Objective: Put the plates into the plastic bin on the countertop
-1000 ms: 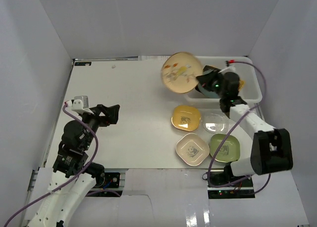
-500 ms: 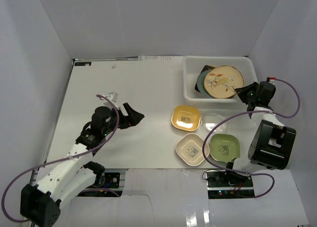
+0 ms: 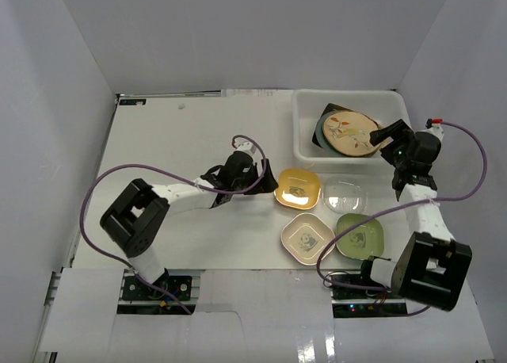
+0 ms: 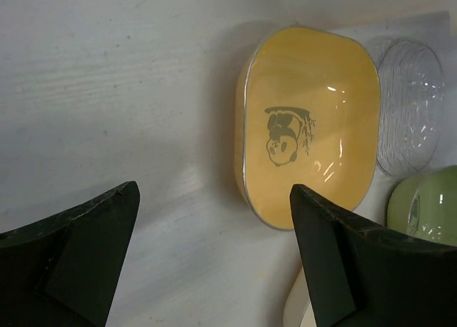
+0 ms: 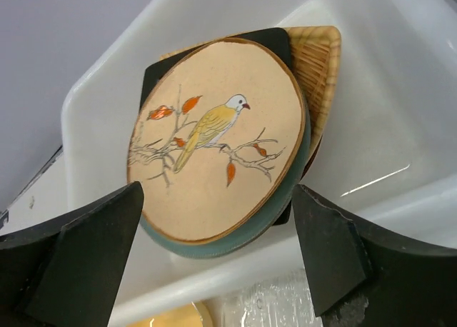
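The plastic bin (image 3: 307, 150) stands at the back right of the countertop (image 3: 174, 141). A tan oval plate with a bird (image 3: 351, 133) (image 5: 214, 138) lies in it on a teal plate (image 5: 235, 238), a black-rimmed plate (image 5: 264, 38) and a woven tray (image 5: 318, 63). My right gripper (image 3: 382, 135) (image 5: 218, 191) hangs open over the bin's right side, holding nothing. Yellow (image 3: 298, 188) (image 4: 307, 127), clear glass (image 3: 346, 195) (image 4: 408, 106), cream (image 3: 307, 238) and green (image 3: 359, 234) (image 4: 425, 205) plates rest in front of the bin. My left gripper (image 3: 267, 179) (image 4: 214, 191) is open just left of the yellow plate.
White walls close in the countertop on three sides. The bin's near rim (image 5: 214, 280) runs between the stacked plates and the loose ones. The left arm's purple cable (image 3: 103, 189) loops over the counter's left half.
The right gripper let go of the tan bird plate into the bin and now stands open. The left arm swung right, up to the yellow plate.
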Motion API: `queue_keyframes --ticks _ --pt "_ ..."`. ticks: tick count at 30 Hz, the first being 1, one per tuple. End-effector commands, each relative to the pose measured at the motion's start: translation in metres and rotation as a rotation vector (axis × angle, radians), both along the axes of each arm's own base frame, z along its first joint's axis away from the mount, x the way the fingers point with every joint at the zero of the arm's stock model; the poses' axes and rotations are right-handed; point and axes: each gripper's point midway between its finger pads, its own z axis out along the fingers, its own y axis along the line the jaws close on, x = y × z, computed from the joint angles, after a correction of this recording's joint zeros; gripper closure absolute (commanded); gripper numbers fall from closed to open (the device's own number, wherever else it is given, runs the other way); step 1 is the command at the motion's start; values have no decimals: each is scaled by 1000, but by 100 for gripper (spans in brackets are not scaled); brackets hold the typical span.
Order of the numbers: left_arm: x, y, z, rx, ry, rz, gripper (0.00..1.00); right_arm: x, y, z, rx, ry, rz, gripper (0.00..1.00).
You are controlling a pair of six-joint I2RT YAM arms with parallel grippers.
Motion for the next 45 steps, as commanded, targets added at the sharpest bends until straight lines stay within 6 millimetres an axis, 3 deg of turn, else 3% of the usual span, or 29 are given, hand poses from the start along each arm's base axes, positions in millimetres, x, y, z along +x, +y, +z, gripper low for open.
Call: queue_keyframes --ticks 1,3,4,5,7,9,10,12,13,16,18,20,26,27,28,31,35,39,44,45 --pt "21 -24 13 0 -95 -15 3 -29 1 6 -74 -26 -34 10" --pt "26 -31 6 15 -97 -33 7 -52 15 -2 -65 -46 -13 10" --pt "29 -37 -3 30 -84 -50 8 -62 26 5 -68 -82 13 7" --pt "28 -41 -8 42 -80 -65 10 -73 35 -14 -58 -52 36 5" --pt "29 -44 -16 60 -73 -72 20 -90 51 -21 -66 -49 86 0" --pt "30 -45 -24 74 -67 -72 28 -108 73 -44 -72 2 157 7" --pt "30 -44 -26 84 -68 -67 40 -119 84 -50 -79 21 194 14" --pt "31 -41 -28 98 -72 -58 61 -137 91 -71 -76 85 227 16" --pt "32 -39 -28 107 -75 -49 81 -146 98 -72 -74 82 253 18" --pt "36 -27 -25 151 -105 -12 100 -172 107 -91 -6 176 274 17" --pt "40 -10 -16 187 -144 36 100 -182 114 -90 13 190 305 16" --pt "40 2 -6 183 -170 65 100 -197 112 -102 8 269 304 16" --pt "12 30 41 73 -238 98 100 -213 119 -124 28 380 335 20" --pt "5 38 39 79 -233 104 100 -212 121 -124 35 383 333 26" --pt "1 42 59 42 -264 111 100 -211 121 -126 37 390 334 31" --pt "-13 54 76 10 -292 112 100 -216 127 -132 48 437 344 46" --pt "-18 71 88 28 -323 145 100 -229 138 -150 59 507 372 52" --pt "-21 76 104 -6 -357 154 100 -239 160 -163 76 551 432 67" --pt "-21 84 110 0 -378 182 100 -235 190 -160 9 550 514 83" --pt "-21 86 113 -2 -384 188 100 -234 205 -148 -17 525 566 86"
